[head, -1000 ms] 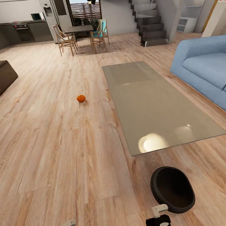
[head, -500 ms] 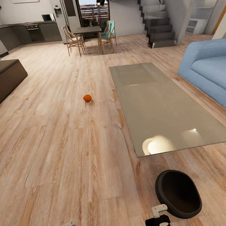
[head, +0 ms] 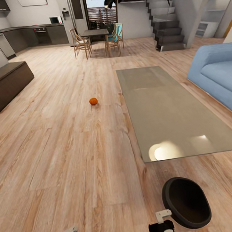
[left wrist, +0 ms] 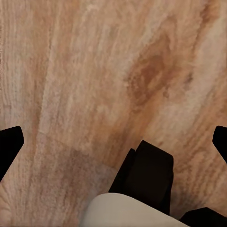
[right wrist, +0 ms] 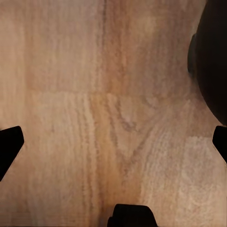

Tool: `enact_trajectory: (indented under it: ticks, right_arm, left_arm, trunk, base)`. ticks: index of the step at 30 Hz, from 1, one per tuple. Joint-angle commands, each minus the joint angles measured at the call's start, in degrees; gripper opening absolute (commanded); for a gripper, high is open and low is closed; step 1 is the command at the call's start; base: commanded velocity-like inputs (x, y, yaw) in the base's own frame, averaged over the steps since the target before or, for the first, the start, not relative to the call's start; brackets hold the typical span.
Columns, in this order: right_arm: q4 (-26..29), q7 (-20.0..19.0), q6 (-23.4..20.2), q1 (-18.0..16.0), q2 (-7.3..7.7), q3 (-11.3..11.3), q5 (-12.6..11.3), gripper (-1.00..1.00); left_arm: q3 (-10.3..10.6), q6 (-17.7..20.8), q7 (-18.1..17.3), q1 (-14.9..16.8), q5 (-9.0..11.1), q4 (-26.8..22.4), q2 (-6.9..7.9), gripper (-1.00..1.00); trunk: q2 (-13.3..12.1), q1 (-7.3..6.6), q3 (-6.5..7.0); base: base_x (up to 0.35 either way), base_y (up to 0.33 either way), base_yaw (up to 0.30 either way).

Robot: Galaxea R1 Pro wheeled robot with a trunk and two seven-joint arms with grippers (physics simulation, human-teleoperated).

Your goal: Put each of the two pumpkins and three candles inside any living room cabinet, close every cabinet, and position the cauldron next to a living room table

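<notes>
Ahead, a pumpkin sits alone on the wood floor, near the glass table. Both grippers, left gripper and right gripper, are spread wide and empty, the black cauldron just beside the right one.

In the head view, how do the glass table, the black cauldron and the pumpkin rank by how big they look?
1. Glass table, by far the largest.
2. Cauldron, though it sits closest to the camera, which inflates it.
3. Pumpkin, a small orange dot farther off.
</notes>
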State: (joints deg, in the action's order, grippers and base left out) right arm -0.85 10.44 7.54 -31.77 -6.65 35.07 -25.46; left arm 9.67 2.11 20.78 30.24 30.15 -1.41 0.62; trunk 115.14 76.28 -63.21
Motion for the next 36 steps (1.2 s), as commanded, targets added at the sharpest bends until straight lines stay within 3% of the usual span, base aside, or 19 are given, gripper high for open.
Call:
enact_trajectory:
  ticks: [1, 24, 36]
  right_arm:
    - [-0.01, 0.04, 0.66, 0.15, -0.01, 0.0, -0.03, 1.0]
    - [-0.03, 0.44, 1.78, 0.66, -0.03, 0.0, -0.03, 1.0]
    - [-0.03, 0.19, 1.78, 0.64, 0.06, 0.0, -0.16, 1.0]
  left_arm:
    - [-0.01, 0.0, -0.01, 0.0, 0.0, 0.0, 0.0, 1.0]
    - [-0.01, 0.0, -0.04, 0.0, 0.01, -0.02, 0.11, 1.0]
    - [-0.01, 0.09, 0.05, 0.0, 0.08, -0.08, 0.15, 1.0]
  trunk:
    - [0.0, 0.0, 0.07]
    - [0.0, 0.0, 1.58]
    - [-4.81, -2.63, 3.8]
  base:
    - [0.0, 0.0, 0.196]
    - [0.03, 0.0, 0.212]
    - [0.001, 0.0, 0.03]
